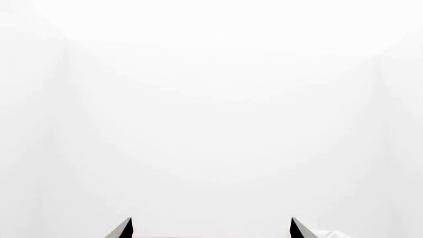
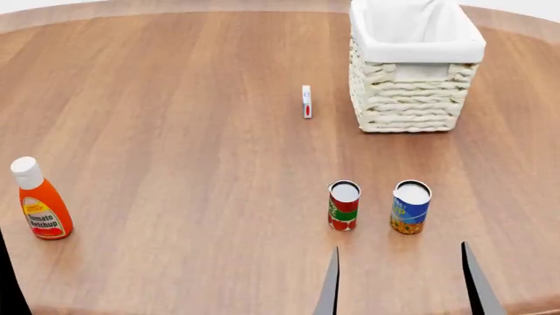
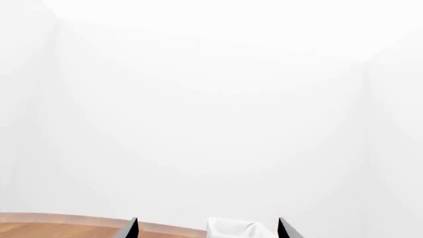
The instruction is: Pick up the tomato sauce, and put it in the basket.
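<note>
Both my right tool (image 2: 400, 282) and left tool (image 1: 211, 228) gape empty, the small red-and-green tomato sauce tin (image 2: 344, 205) standing on the wooden table (image 2: 175, 131) just beside a blue-and-yellow can (image 2: 410, 207), near the cream wicker basket (image 2: 411, 98), so a wide grab risks toppling the neighbour.

Right gripper (image 2: 400, 279): seen at the lower edge of the head view, two dark fingers (image 2: 329, 283) spread wide apart, nothing held between them.
Left gripper (image 1: 211, 229): only the fingertips (image 1: 122, 229) are shown in the left wrist view, parted, nothing gripped.
Left arm (image 2: 9, 282): a dark sliver is seen at the head view's lower left corner.
</note>
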Available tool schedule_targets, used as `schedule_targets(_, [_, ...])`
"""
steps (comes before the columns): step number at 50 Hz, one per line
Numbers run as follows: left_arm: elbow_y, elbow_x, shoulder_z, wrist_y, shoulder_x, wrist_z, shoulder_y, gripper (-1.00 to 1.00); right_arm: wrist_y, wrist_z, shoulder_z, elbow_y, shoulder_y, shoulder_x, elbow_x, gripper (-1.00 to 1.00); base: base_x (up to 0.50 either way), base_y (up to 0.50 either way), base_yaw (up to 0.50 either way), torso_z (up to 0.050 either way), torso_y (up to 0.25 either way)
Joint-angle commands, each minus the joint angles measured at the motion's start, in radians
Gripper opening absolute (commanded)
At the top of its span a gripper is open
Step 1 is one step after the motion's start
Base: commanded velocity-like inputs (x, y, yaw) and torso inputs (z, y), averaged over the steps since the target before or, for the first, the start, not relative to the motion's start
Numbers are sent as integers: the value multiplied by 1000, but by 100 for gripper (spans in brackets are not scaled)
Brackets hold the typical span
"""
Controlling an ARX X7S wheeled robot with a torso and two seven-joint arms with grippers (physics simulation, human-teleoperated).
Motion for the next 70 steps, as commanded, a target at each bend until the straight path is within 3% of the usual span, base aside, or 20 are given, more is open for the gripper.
schedule_targets(1, [11, -7, 2, 7, -12, -13, 8, 100, 18, 8, -5, -13, 1, 10, 9, 100, 0, 0, 0, 0, 0])
schedule_targets(70, [-35, -24, 41, 47, -59, -63, 31, 100, 48, 65, -35, -3, -1, 57, 12, 100, 232, 0, 0, 0, 0])
